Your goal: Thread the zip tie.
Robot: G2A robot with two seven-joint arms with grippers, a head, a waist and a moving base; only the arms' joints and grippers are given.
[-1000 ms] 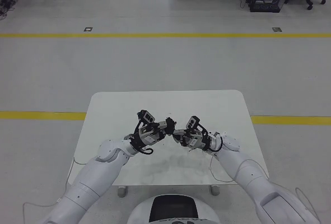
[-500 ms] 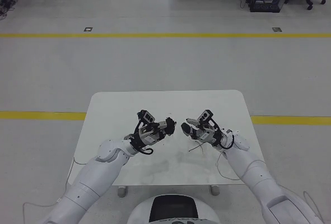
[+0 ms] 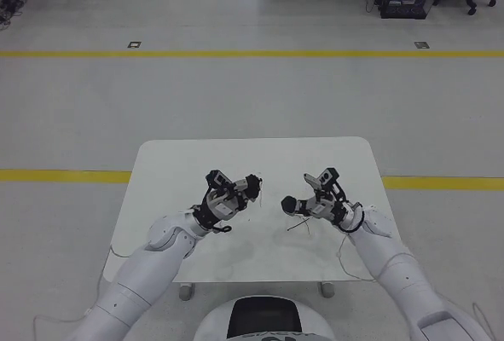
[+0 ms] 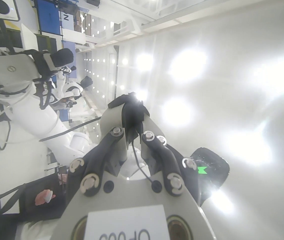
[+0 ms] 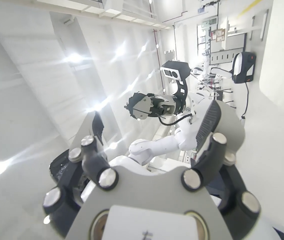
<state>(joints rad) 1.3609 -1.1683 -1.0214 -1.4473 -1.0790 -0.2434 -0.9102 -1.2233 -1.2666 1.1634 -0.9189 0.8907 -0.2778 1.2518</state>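
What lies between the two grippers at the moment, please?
Nothing. In the top view, the gap between the shut left gripper and the open right gripper shows bare white table.

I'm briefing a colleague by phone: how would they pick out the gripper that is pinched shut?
Look at the white table in the top view, where two white arms are held over its middle. The left gripper tips the arm that enters from the picture's lower left. Its dark fingers are pressed together, while the right gripper beside it gapes wide open.
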